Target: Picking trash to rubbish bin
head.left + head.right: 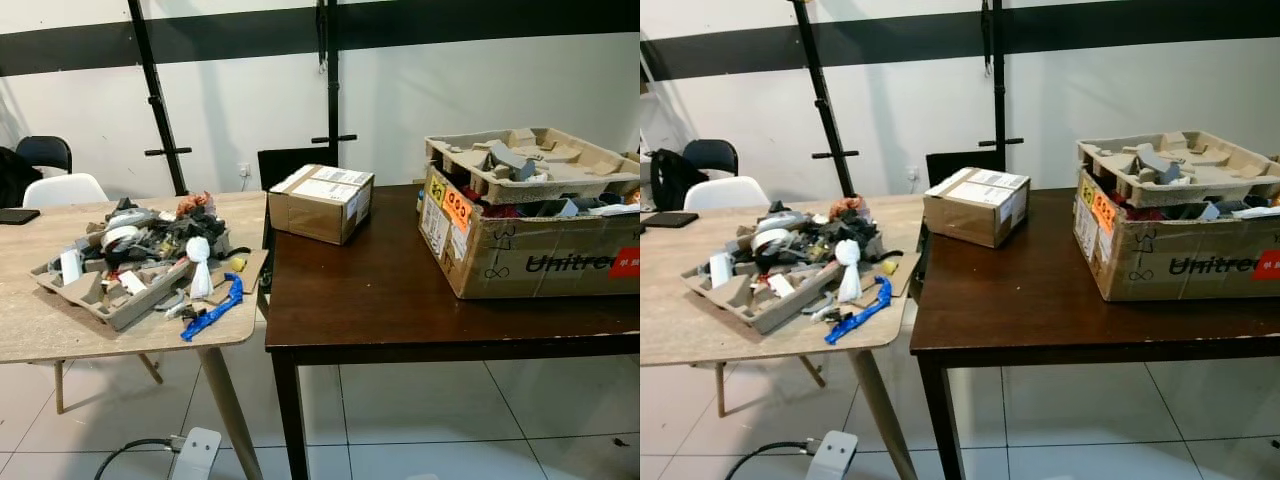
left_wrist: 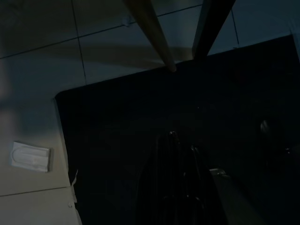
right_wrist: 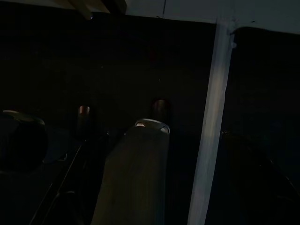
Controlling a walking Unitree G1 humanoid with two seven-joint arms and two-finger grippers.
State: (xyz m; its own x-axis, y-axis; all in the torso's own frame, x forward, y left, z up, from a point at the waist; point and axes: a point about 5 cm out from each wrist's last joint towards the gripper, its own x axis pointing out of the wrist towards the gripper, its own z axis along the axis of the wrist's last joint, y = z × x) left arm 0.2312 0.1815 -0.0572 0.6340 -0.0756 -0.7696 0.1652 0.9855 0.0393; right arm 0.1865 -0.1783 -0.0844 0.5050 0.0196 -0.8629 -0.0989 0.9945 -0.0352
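Stood back from both tables, with the trash pile heaped on a pulp tray on the light wooden table to the left, so nearer the left arm. Lay well ahead of and above both grippers, which hung idle in shade by the floor. Could not tell the finger state. Saw the blue strip slanting along the near edge. Judged an approach leftward as needed first.

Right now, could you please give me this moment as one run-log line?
phase: approach | trash pile: light table | Unitree box: dark table | arms: idle
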